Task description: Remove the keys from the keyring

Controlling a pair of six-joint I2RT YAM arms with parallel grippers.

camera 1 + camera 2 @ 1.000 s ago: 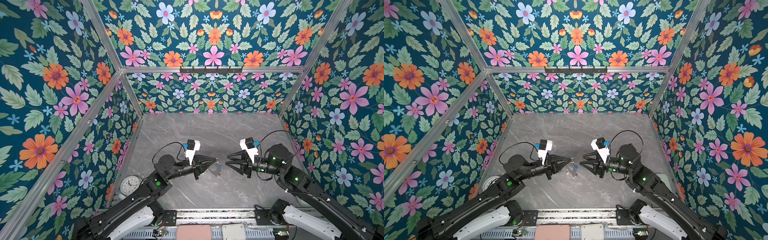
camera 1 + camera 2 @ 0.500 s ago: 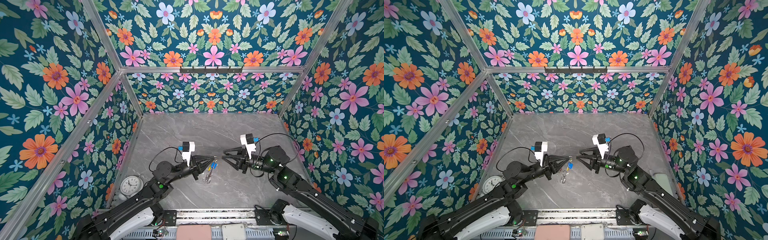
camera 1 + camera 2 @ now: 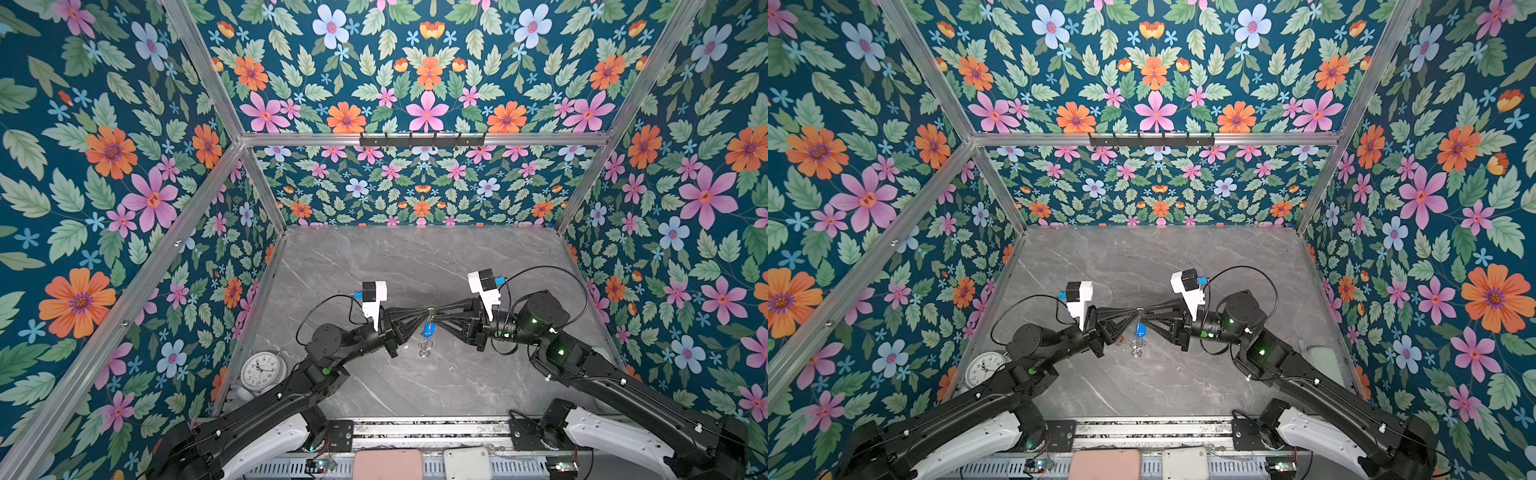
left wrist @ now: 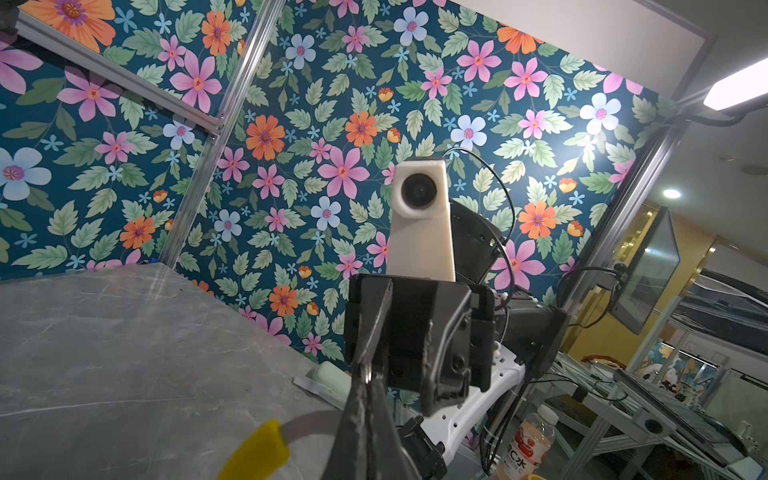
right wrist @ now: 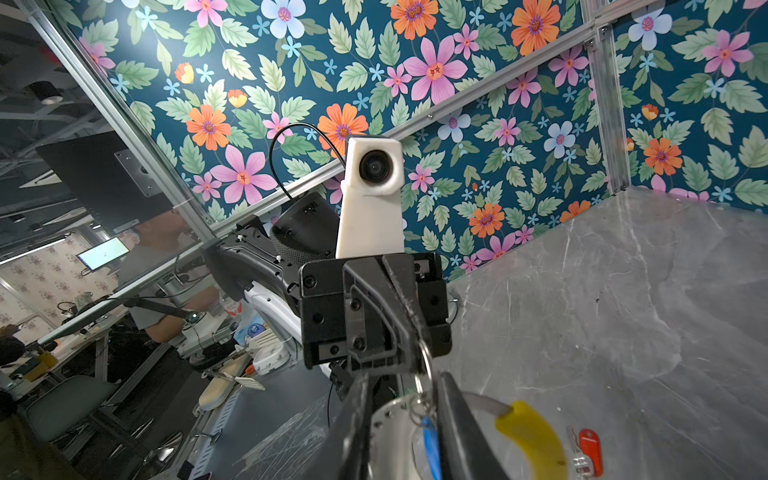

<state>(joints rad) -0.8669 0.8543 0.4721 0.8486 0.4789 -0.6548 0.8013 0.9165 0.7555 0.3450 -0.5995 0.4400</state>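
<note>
Pincers meet tip to tip in the air above the surface (image 3: 395,266), towards its front half. Your left pincer (image 3: 428,310) is pressed together and pinches the top of the keyring (image 3: 424,348), which hangs down from its tips and shows almost edge-on in both top views. Your right pincer (image 3: 437,310) comes in from the opposite side. In the right wrist view its fingers (image 5: 461,428) stand a little apart, with a small silver loop (image 5: 424,374) and the blue-tagged key (image 5: 430,451) in the gap between them. You cannot tell from any view whether they press on that loop. In both top views the blue-tagged key hangs just under the point where the tips meet. The keyring's yellow segment (image 4: 255,455) shows close below your left pincer in the left wrist view, joined to the grey arc of the ring. The ring's low end hangs clear of the surface. The red-tagged key (image 5: 590,451) lies flat on the surface, off the ring, and the right wrist view shows it just beside the yellow segment. Further out, an alarm clock (image 3: 261,370) sits at the surface's front left corner, beside your left arm. Floral walls close in three sides, and a black hook rail (image 3: 422,139) runs along the frame bar on the back wall.
</note>
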